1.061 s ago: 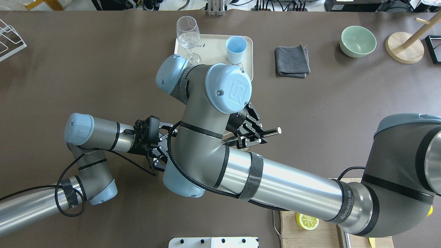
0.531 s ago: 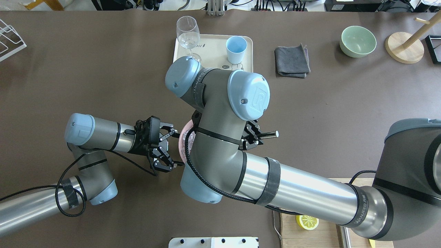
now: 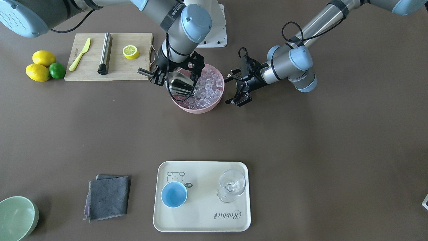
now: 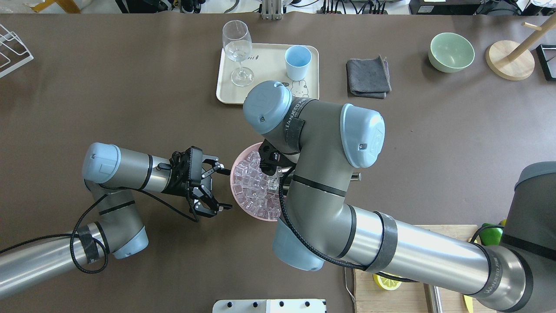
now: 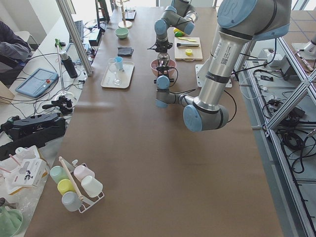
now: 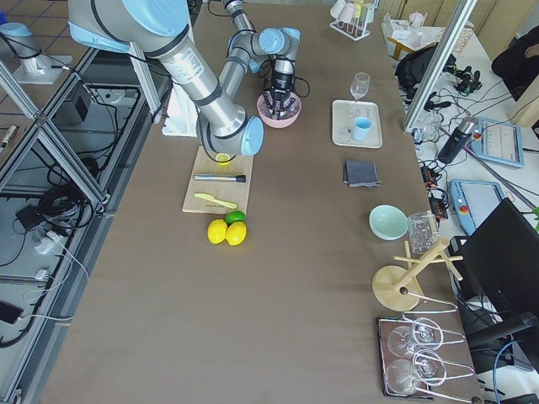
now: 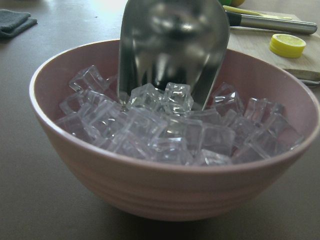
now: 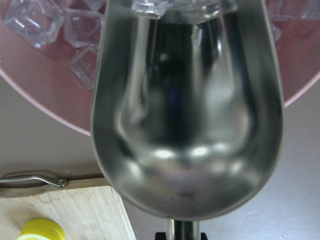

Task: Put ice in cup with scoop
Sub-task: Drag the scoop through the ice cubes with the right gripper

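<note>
A pink bowl (image 3: 187, 107) full of ice (image 3: 211, 87) stands mid-table. My right gripper (image 3: 159, 76) is shut on the handle of the steel scoop (image 3: 180, 85). The scoop slants down with its front lip among the cubes. In the right wrist view the scoop's trough (image 8: 187, 115) is bare, with ice (image 8: 45, 25) at its lip. The left wrist view shows the scoop (image 7: 172, 45) standing in the ice (image 7: 165, 125). My left gripper (image 3: 229, 91) is open and empty beside the bowl, apart from it. The light-blue cup (image 3: 174, 194) stands empty on a cream tray (image 3: 200, 217).
A stemmed glass (image 3: 231, 185) shares the tray. A grey cloth (image 3: 108, 197) and a pale-green bowl (image 3: 15, 217) lie to the tray's side. A cutting board (image 3: 133, 68) holds a steel cylinder (image 3: 105, 53), a lemon half and a yellow knife. Lemons and a lime lie beside it.
My right arm has swung toward the overhead view's right, uncovering the pink bowl of ice. The scoop handle stayed nearly in place. My left gripper has stayed open beside the bowl.
</note>
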Robot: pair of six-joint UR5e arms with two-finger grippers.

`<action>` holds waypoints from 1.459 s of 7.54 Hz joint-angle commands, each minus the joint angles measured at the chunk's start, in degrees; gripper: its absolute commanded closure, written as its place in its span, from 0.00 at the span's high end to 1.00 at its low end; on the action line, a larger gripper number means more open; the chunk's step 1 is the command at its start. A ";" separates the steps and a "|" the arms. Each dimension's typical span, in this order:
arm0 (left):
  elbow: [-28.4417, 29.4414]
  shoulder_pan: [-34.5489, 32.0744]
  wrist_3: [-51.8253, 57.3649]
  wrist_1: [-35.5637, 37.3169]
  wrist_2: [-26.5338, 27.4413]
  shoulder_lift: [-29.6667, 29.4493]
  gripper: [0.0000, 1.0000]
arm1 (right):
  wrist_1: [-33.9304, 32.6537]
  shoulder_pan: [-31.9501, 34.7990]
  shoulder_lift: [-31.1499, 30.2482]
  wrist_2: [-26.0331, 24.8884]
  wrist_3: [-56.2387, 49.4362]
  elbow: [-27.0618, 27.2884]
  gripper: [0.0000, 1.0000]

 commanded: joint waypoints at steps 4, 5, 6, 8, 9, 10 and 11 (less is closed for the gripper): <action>0.09 0.27 0.00 0.46 -0.08 0.00 0.98 | 8.13 0.05 -5.36 2.76 5.40 5.01 0.00; 0.00 0.35 0.00 2.02 -0.08 -0.09 0.98 | 9.09 0.05 -6.58 2.77 7.24 6.67 0.00; 0.00 0.27 0.09 3.43 -0.08 -0.26 0.98 | 11.19 0.05 -8.34 2.94 7.43 8.08 0.00; 0.00 -0.17 -0.09 4.41 -0.44 -0.79 0.98 | 13.75 0.05 -10.98 3.30 9.70 10.02 0.00; 0.00 -0.52 -0.09 5.02 -0.44 -1.14 0.98 | 15.50 0.05 -11.60 3.30 10.07 10.03 0.00; 0.00 -1.74 0.00 5.81 -0.70 -1.23 0.98 | 16.56 0.05 -12.13 3.73 10.94 10.03 0.00; 0.00 -1.93 0.00 6.08 -1.40 -1.58 0.98 | 18.23 0.05 -12.74 3.82 12.69 10.03 0.00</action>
